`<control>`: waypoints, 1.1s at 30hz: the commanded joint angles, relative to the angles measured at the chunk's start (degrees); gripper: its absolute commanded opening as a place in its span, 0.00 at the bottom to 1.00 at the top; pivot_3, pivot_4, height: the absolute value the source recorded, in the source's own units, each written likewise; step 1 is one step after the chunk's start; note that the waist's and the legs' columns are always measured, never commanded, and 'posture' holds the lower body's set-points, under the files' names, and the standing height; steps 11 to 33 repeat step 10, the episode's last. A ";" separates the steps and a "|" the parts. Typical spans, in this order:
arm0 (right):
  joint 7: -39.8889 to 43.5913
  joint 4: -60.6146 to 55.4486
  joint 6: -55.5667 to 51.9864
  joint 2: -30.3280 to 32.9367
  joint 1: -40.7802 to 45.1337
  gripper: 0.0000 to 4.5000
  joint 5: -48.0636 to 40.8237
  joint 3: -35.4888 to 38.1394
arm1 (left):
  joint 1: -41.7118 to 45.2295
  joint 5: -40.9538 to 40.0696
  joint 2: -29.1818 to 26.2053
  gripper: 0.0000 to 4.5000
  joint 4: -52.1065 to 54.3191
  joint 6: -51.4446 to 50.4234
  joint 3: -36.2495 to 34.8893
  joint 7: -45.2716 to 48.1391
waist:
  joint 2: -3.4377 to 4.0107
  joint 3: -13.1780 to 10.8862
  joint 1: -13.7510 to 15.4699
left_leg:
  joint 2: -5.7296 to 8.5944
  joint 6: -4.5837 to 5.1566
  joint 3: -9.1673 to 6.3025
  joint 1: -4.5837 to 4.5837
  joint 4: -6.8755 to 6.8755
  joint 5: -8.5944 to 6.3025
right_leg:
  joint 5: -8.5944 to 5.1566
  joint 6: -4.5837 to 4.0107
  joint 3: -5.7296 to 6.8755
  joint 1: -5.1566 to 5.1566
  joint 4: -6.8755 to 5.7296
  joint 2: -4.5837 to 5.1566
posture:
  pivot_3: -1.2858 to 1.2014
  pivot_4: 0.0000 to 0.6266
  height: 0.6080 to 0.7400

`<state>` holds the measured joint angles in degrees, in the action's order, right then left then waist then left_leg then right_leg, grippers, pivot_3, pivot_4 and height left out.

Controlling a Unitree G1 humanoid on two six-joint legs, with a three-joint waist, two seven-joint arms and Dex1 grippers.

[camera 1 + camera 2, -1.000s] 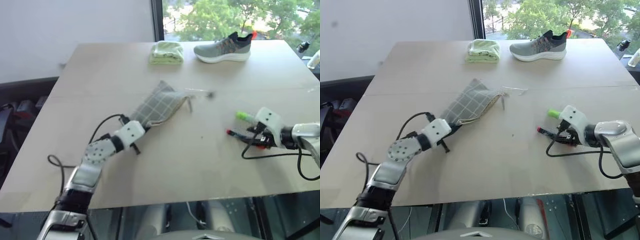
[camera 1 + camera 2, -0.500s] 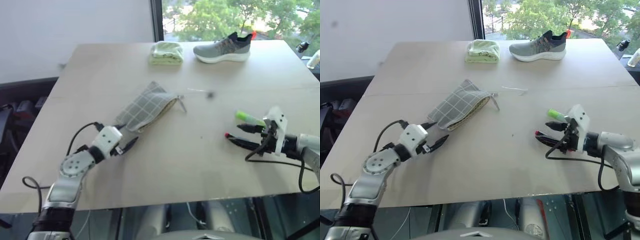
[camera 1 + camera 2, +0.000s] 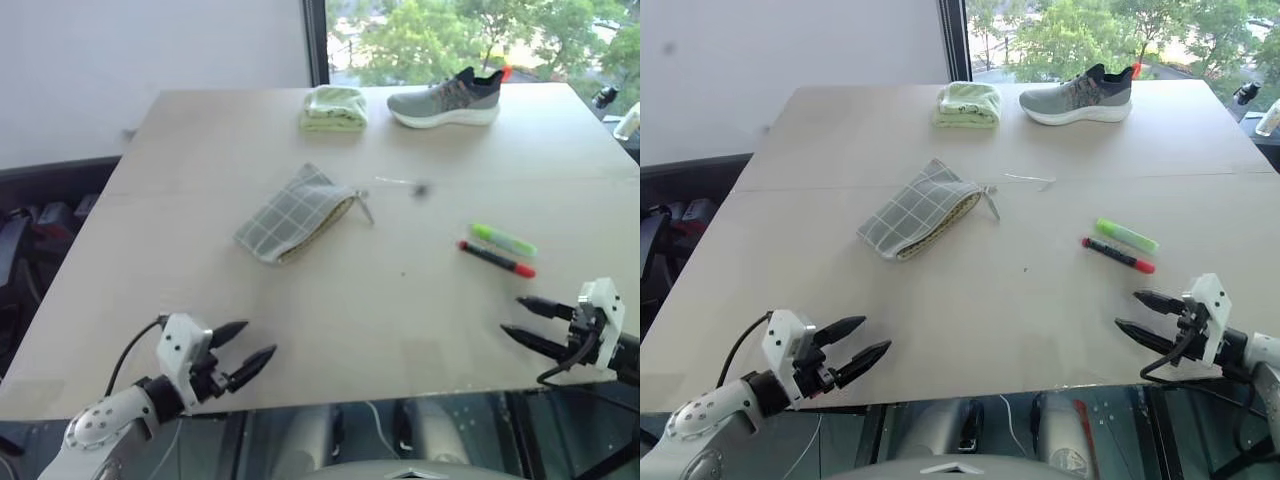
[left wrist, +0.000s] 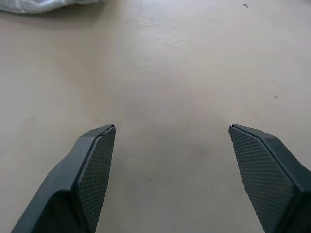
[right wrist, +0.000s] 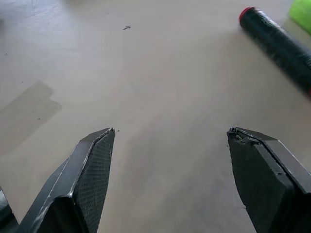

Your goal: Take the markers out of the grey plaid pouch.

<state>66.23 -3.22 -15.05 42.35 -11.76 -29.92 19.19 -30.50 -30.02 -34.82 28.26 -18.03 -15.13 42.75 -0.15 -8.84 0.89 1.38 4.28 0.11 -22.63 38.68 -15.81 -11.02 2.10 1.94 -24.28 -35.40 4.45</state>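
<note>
The grey plaid pouch lies flat on the table, left of centre, its zipper edge facing right. Two markers rest side by side to its right: a fluorescent yellow-green highlighter and, just nearer me, a slim black marker with red ends, whose red tip also shows in the right wrist view. My left gripper hovers open at the table's near left edge, well short of the pouch. My right gripper is open at the near right edge, a little short of the markers. Both hold nothing.
A folded light-green cloth and a grey sneaker sit along the far edge of the table by the window. A thin wire-like scrap lies right of the pouch.
My left gripper opened, let go of the pouch and drew back to the near edge. My right gripper also pulled back, leaving both markers on the table. The pouch settled flat.
</note>
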 commanded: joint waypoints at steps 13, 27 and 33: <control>1.82 2.26 4.62 0.12 -0.89 0.83 -1.18 2.90 | -0.83 3.85 1.35 0.86 0.82 5.02 -0.18 0.88 | -0.01 0.00 0.02 | -0.01 0.01 0.02 0.00 0.00 0.00 | 0.00 0.01 -0.01 0.03 0.07 -0.08 | 0.52 0.24 1.00; 1.82 2.26 4.62 0.12 -0.89 0.83 -1.18 2.90 | -0.83 3.85 1.35 0.86 0.82 5.02 -0.18 0.88 | -0.01 0.00 0.02 | -0.01 0.01 0.02 0.00 0.00 0.00 | 0.00 0.01 -0.01 0.03 0.07 -0.08 | 0.52 0.24 1.00; 1.82 2.26 4.62 0.12 -0.89 0.83 -1.18 2.90 | -0.83 3.85 1.35 0.86 0.82 5.02 -0.18 0.88 | -0.01 0.00 0.02 | -0.01 0.01 0.02 0.00 0.00 0.00 | 0.00 0.01 -0.01 0.03 0.07 -0.08 | 0.52 0.24 1.00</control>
